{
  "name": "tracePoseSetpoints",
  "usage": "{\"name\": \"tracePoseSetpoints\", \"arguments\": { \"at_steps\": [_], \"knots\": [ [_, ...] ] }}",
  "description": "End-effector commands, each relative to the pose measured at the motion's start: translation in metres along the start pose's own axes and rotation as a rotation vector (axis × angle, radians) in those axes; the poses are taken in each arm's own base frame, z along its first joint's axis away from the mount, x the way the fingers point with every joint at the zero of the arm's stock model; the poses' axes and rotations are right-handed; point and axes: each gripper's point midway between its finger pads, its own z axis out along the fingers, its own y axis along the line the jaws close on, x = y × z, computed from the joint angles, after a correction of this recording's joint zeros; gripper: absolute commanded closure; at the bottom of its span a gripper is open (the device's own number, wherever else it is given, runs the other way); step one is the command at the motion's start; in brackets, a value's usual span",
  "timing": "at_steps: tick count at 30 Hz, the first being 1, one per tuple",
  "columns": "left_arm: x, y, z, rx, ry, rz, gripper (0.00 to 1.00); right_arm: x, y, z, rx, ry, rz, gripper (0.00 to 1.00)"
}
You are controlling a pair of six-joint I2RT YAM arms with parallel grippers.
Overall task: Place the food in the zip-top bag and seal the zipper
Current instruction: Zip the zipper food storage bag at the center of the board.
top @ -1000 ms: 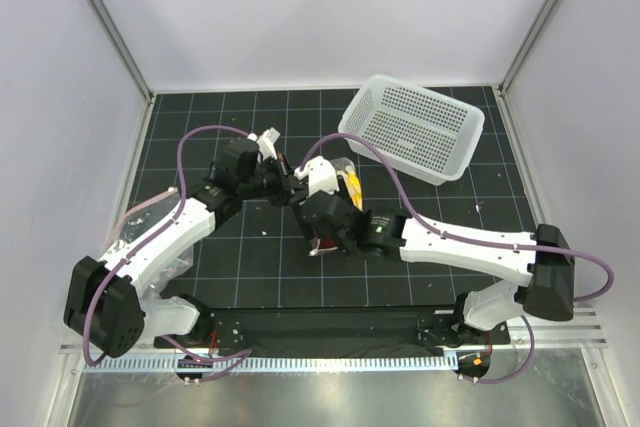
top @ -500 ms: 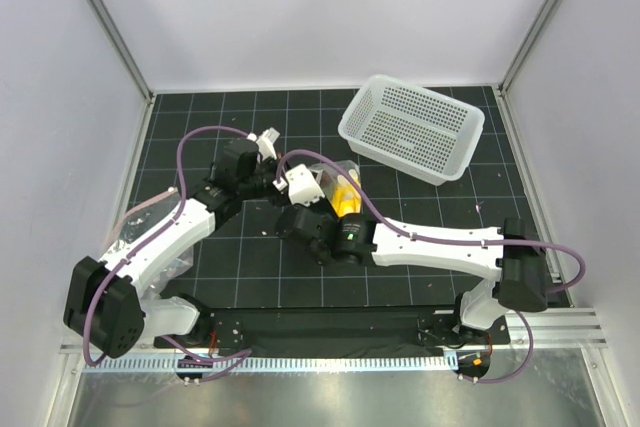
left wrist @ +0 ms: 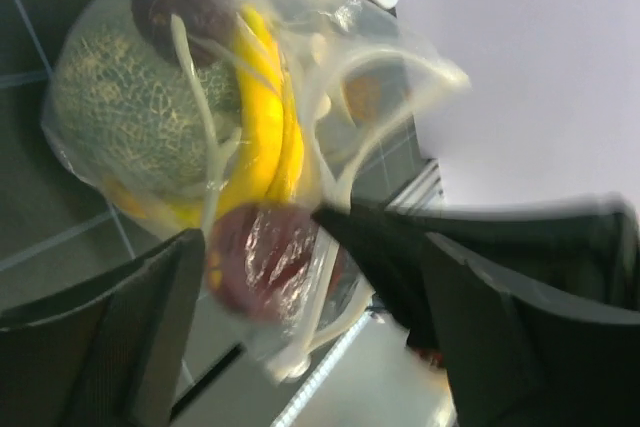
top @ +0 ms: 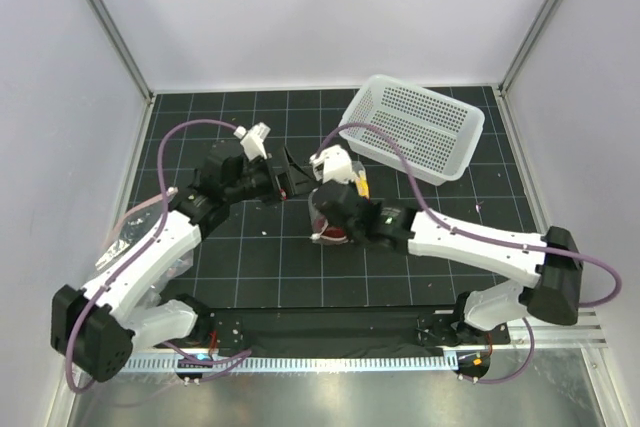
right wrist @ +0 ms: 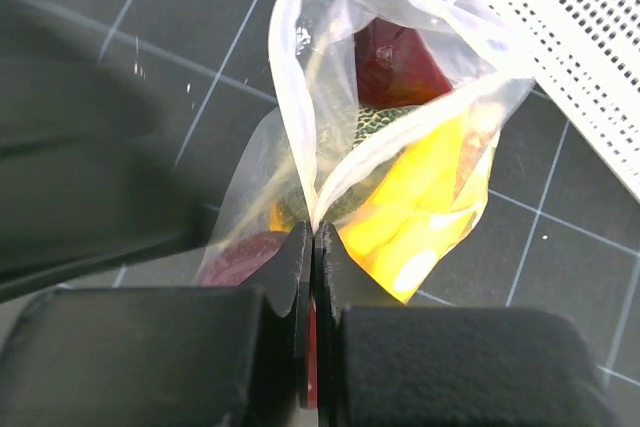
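The clear zip-top bag (right wrist: pixel 455 162) lies on the black mat and holds the food: a netted melon (left wrist: pixel 125 117), a yellow banana (left wrist: pixel 265 107) and dark-red round fruits (left wrist: pixel 262 257). Its zipper (right wrist: pixel 283 77) stands in an open loop above the fruit. My right gripper (right wrist: pixel 313 232) is shut on the zipper where the two strips meet. My left gripper (left wrist: pixel 312 252) is open, its fingers (left wrist: pixel 120 337) wide on either side of the bag's near end without touching it. From above, the left gripper (top: pixel 288 177) sits just left of the right gripper (top: pixel 335 207) and the bag (top: pixel 328 232).
A white perforated basket (top: pixel 412 127) stands tilted at the back right, close behind the bag. Metal frame posts and pale walls close in the mat on three sides. Cables loop over both arms.
My left gripper has opened and drawn back to the left, letting go of the bag. My right gripper has closed on the zipper edge, and its arm has swung right.
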Motion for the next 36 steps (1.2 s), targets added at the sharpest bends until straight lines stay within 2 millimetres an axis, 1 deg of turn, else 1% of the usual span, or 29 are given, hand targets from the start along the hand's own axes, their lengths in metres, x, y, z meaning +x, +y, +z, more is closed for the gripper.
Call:
{"name": "tracePoseSetpoints", "arguments": {
  "at_steps": [1,2,3,4,5,6,7,8,9,10,11,12,13,14,15,16,17,18,19,20,22,23,26,28,30,31,33,34,36],
  "knots": [
    [-0.021,-0.016,-0.022,0.019,-0.127,0.122,0.03,-0.02,0.0,-0.005,-0.129,-0.029,0.159,0.99],
    [-0.02,-0.017,-0.028,0.027,-0.147,0.142,0.0,-0.022,-0.012,-0.001,-0.119,-0.034,0.193,0.99],
    [-0.02,-0.015,-0.03,0.028,-0.162,0.176,0.0,-0.023,-0.015,-0.001,-0.124,-0.035,0.216,0.99],
    [-0.024,-0.02,-0.032,0.05,-0.194,0.205,0.0,-0.022,-0.017,-0.001,-0.14,-0.027,0.241,0.99],
    [-0.018,-0.011,-0.028,0.042,-0.202,0.228,0.0,-0.025,-0.027,0.0,-0.133,-0.036,0.29,0.99],
    [-0.019,-0.01,-0.029,0.048,-0.231,0.266,0.0,-0.024,-0.031,0.001,-0.141,-0.033,0.316,0.99],
    [-0.027,-0.019,-0.029,0.098,-0.293,0.306,0.0,-0.025,-0.029,0.0,-0.176,-0.024,0.339,0.99],
    [-0.018,-0.004,-0.024,0.097,-0.297,0.311,0.01,-0.023,-0.03,0.0,-0.189,-0.019,0.366,0.99],
    [-0.028,-0.02,-0.03,0.173,-0.383,0.357,0.02,-0.026,-0.038,0.0,-0.185,-0.026,0.39,0.99],
    [-0.029,-0.018,-0.031,0.186,-0.418,0.391,0.03,-0.027,-0.04,0.0,-0.191,-0.027,0.402,0.99],
    [-0.019,-0.003,-0.027,0.182,-0.426,0.402,0.04,-0.026,-0.044,0.001,-0.195,-0.022,0.421,0.99],
    [-0.026,-0.016,-0.035,0.248,-0.503,0.459,0.04,-0.028,-0.047,-0.001,-0.197,-0.032,0.434,0.99],
    [-0.018,-0.006,-0.033,0.243,-0.51,0.506,0.05,-0.028,-0.049,0.0,-0.2,-0.03,0.443,0.99],
    [-0.013,-0.008,-0.033,0.264,-0.521,0.549,0.05,-0.028,-0.049,-0.001,-0.215,-0.025,0.451,0.99],
    [-0.009,-0.02,-0.036,0.325,-0.541,0.613,0.06,-0.029,-0.054,-0.001,-0.211,-0.027,0.479,0.99],
    [-0.001,-0.019,-0.032,0.338,-0.528,0.703,0.08,-0.029,-0.056,-0.001,-0.21,-0.028,0.491,0.99],
    [0.012,-0.026,-0.027,0.371,-0.503,0.747,0.09,-0.028,-0.056,-0.001,-0.22,-0.026,0.504,0.99],
    [0.026,-0.03,-0.02,0.392,-0.474,0.848,0.1,-0.032,-0.056,0.0,-0.231,-0.037,0.532,0.99],
    [0.027,-0.029,-0.018,0.391,-0.465,0.848,0.11,-0.029,-0.056,0.0,-0.237,-0.027,0.543,0.99],
    [0.038,-0.034,-0.014,0.408,-0.454,0.939,0.13,-0.028,-0.055,0.001,-0.247,-0.027,0.557,0.99],
    [0.046,-0.036,-0.01,0.418,-0.446,1.009,0.14,-0.029,-0.051,0.001,-0.27,-0.022,0.57,0.99],
    [0.051,-0.039,-0.01,0.43,-0.449,1.066,0.16,-0.028,-0.051,0.001,-0.269,-0.018,0.574,0.99],
    [0.06,-0.045,-0.011,0.461,-0.448,1.156,0.21,-0.028,-0.05,0.001,-0.272,-0.018,0.576,0.99],
    [0.064,-0.044,-0.007,0.455,-0.442,1.181,0.24,-0.028,-0.049,0.001,-0.28,-0.017,0.577,0.99],
    [0.062,-0.038,-0.002,0.411,-0.439,1.197,0.26,-0.029,-0.047,0.0,-0.29,-0.017,0.581,0.99],
    [0.06,-0.038,0.0,0.4,-0.444,1.2,0.27,-0.029,-0.047,0.001,-0.291,-0.015,0.579,0.99],
    [0.058,-0.034,0.003,0.377,-0.439,1.202,0.33,-0.029,-0.046,0.0,-0.295,-0.017,0.579,0.99],
    [0.057,-0.035,0.004,0.377,-0.437,1.205,0.39,-0.029,-0.047,0.0,-0.293,-0.014,0.578,0.99],
    [0.058,-0.033,0.007,0.368,-0.423,1.202,0.41,-0.029,-0.046,0.0,-0.294,-0.017,0.582,0.99]
  ]
}}
